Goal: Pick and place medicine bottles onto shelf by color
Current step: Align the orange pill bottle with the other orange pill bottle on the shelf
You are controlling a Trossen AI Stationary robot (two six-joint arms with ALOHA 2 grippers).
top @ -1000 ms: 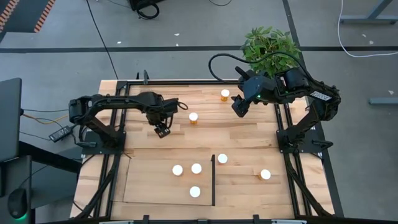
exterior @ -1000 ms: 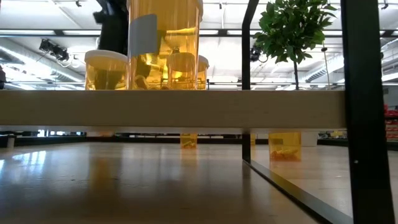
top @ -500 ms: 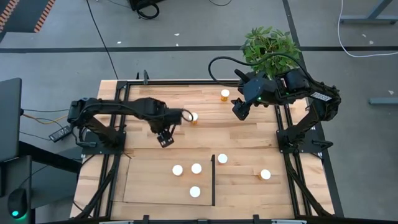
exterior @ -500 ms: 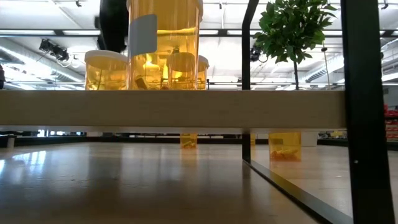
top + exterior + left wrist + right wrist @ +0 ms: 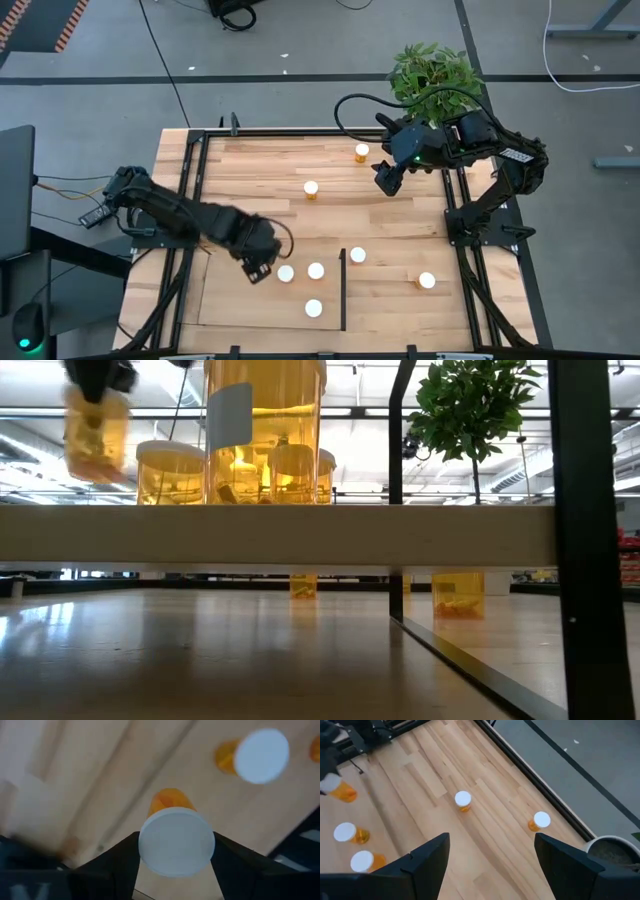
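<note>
My left gripper (image 5: 258, 265) hovers over the far left part of the shelf (image 5: 235, 300), shut on one orange medicine bottle (image 5: 170, 801), which the low view shows in the air (image 5: 95, 435). Three bottles stand on the shelf (image 5: 286, 272) (image 5: 316, 270) (image 5: 314, 308). Two more stand right of its black strip (image 5: 357, 255) (image 5: 427, 281), and two on the far table (image 5: 311, 189) (image 5: 361, 152). My right gripper (image 5: 385, 178) waits open above the far right of the table, holding nothing. My left gripper pinches the bottle between its two fingers (image 5: 125, 857) at the white cap end (image 5: 176, 841), coming from above and pointing down. The orange body hangs below the fingers, slightly tilted and lifted clear above the shelf.
A potted plant (image 5: 432, 75) stands at the table's far right corner, behind my right arm. Black frame rails (image 5: 190, 200) run along both sides of the table. The bare tabletop (image 5: 380, 215) lies between the far bottles and the shelf.
My left gripper has travelled from the middle of the table toward the near edge, carrying the bottle over to the shelf's far left part. In the low view the bottle has come into sight at the upper left. My right arm has kept still.
</note>
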